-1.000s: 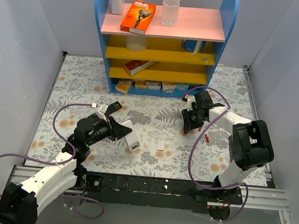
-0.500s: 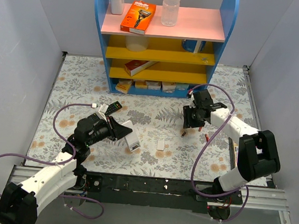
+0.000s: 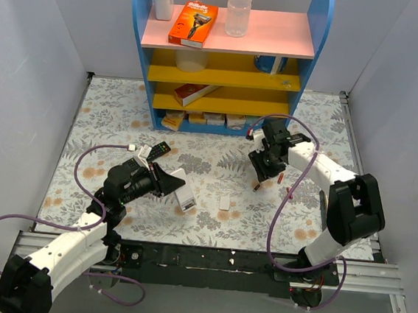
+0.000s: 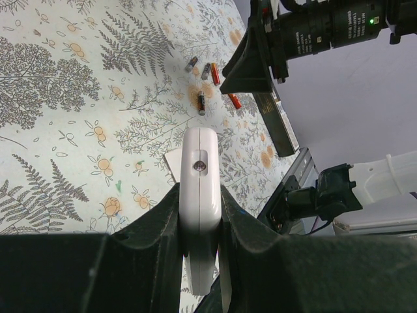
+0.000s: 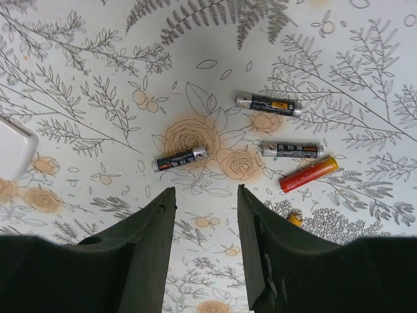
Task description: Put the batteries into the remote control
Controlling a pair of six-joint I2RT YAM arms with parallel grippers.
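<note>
My left gripper is shut on the remote control, a small white remote held on edge above the floral table. In the left wrist view the remote control is clamped between both black fingers. Several batteries lie on the table right of centre, one dark battery nearest. My right gripper hangs open just above them with nothing between its fingers. In the right wrist view, three dark batteries and a red one lie beyond the open right gripper.
A small white flat cover lies on the table between the arms, and its corner shows in the right wrist view. A black remote lies behind my left arm. A blue shelf unit stands at the back.
My right gripper has opened wider and drifted slightly left and back over the batteries. The left arm and the remote have stayed still.
</note>
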